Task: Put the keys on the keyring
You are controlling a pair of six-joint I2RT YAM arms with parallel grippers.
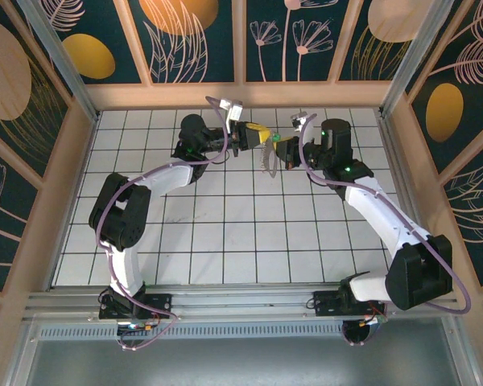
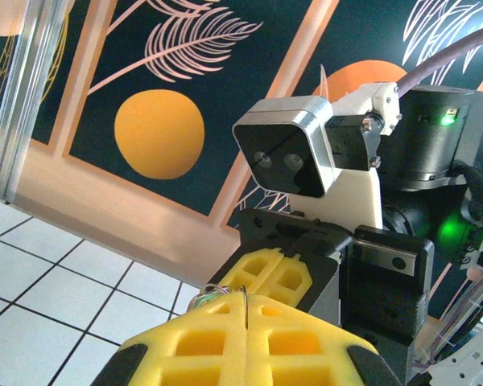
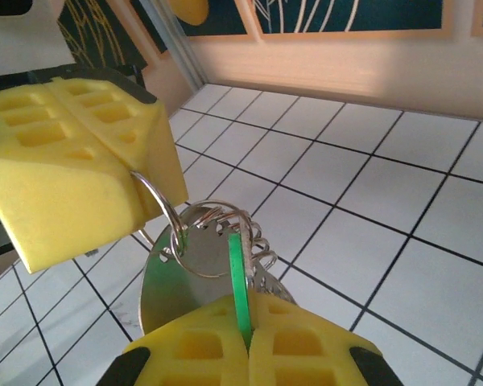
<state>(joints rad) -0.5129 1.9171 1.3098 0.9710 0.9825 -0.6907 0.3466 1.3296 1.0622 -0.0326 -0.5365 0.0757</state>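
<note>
Both arms meet over the far middle of the white tiled floor (image 1: 225, 233), which has dark grout lines. Left gripper (image 1: 260, 137) is clamped on the keyring (image 3: 157, 201), the thin wire pinched between its yellow foam pads (image 3: 72, 153). Right gripper (image 1: 281, 151) is clamped on the key (image 3: 239, 281), green head edge-on in the pad seam. A flat silver piece (image 3: 165, 293) hangs at the ring coils. The whole bunch is held off the tiles. Walls (image 1: 201, 32) are dark teal panels with orange discs and leaf outlines in pale wood trim, with aluminium posts (image 1: 52, 48) at the corners.
</note>
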